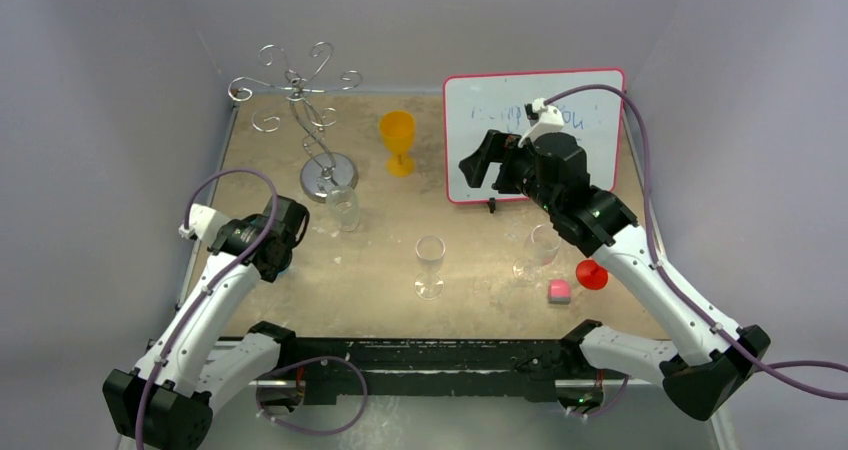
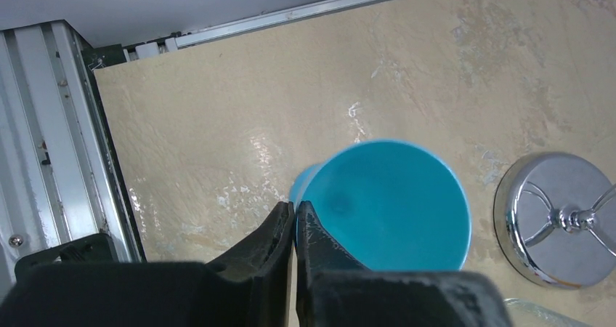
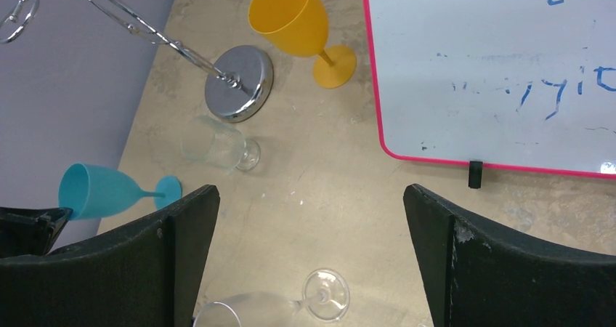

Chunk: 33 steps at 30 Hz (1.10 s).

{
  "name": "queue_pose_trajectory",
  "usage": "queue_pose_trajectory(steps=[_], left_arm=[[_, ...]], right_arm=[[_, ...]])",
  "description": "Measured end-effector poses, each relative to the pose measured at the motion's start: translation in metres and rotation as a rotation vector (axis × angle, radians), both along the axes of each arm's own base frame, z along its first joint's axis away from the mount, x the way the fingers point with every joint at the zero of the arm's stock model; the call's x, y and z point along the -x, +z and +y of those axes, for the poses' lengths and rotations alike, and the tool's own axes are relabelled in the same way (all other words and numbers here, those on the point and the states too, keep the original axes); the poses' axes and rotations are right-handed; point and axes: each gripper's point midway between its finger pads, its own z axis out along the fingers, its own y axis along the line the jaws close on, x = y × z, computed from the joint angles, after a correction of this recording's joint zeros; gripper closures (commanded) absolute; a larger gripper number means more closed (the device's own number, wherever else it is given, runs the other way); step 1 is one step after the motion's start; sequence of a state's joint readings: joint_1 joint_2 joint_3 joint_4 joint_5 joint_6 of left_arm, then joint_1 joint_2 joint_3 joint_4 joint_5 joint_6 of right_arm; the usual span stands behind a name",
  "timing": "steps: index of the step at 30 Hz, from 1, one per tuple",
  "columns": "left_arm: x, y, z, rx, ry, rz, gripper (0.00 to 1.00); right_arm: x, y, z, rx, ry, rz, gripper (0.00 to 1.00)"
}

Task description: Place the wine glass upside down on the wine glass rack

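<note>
Over on the left side of the table, the left gripper is pinched tight on the rim of the blue wine glass; one finger sits inside the bowl, one outside, with barely a sliver between them. The glass is mouth up, its foot peeping out beneath the bowl; whether that foot touches the table, the views do not settle. Just beside it, towards the back, gleams the round base of the wine glass rack; the wavy stem climbs to curled arms, and nothing hangs on them.

Across the way, the right gripper hangs above the table in front of the whiteboard; its jaws are spread wide and hold nothing.

A clear glass stands right by the rack's base; a yellow goblet waits between the rack and the whiteboard. Two more clear glasses stand nearer the arms, one mid-table and one under the right arm; a pink cube and a red piece lie close by.
</note>
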<state>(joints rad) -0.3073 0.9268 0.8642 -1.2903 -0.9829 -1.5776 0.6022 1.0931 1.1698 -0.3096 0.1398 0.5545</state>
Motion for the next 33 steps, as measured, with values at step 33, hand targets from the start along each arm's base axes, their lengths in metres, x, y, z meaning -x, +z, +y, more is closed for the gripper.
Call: queue_pose_trajectory(steps=[33], left_arm=[[-0.011,0.085,-0.034,0.045,-0.451,-0.083,1.0]], right_arm=[[-0.008,0.055,0.026,0.096,0.236,-0.347,0.21]])
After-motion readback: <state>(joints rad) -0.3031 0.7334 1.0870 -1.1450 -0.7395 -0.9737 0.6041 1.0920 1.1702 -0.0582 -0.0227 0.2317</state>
